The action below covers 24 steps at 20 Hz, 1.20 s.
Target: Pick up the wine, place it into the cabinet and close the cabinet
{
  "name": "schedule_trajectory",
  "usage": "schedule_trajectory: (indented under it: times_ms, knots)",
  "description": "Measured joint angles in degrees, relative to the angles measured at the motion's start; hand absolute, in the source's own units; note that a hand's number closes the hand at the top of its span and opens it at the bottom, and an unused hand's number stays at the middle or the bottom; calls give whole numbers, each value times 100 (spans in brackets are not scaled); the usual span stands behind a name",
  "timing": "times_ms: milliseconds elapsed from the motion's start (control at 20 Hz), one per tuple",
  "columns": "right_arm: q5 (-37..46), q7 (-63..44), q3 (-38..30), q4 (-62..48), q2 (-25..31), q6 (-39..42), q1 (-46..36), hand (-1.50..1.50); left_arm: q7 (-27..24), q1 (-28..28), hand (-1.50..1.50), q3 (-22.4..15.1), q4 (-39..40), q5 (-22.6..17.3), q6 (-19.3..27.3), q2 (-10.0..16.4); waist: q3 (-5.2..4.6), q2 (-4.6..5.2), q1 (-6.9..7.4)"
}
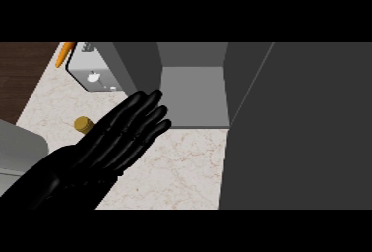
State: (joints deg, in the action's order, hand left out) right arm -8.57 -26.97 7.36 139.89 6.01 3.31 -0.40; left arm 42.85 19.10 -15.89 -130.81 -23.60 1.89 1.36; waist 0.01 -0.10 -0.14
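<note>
Wine (83,123) mostly behind left robot hand (125,134)

A kitchen — pale marbled counter (185,167), open grey cabinet (193,93) upon it.

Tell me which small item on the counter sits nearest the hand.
The golden-brown one, partly hidden behind the left hand. The orange one lies well away, at the counter's far left edge.

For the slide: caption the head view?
Open left hand over the counter, pointing at the open cabinet; yellow-brown object beside the hand.
</note>
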Motion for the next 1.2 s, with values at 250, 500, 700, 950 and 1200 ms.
schedule_trajectory:
  times_ms: [250, 500, 700, 950, 1200]
  knots:
    - [6, -305, -43, 67, 19, -73, -183, -150, 363, 279, -150, 362, -9, -7, 210, 56, -1, 0, -5]
    - [78, -224, 38, 72, -47, -44, -62, -150, 377, 158, -150, 616, 169, -34, 194, 105, -2, 2, -8]
    - [135, -297, 68, 114, -58, -74, -104, -150, 105, -22, -150, 999, 434, -111, -127, 287, -3, 5, -10]
    - [192, -337, 115, 118, -86, -57, -174, -150, -406, -159, -150, 1345, 925, -34, -506, 438, -2, 7, -13]
    - [207, -371, 45, 99, -111, -43, -275, -150, -898, -250, -150, 1755, 1474, 77, -826, 639, -2, 10, -9]
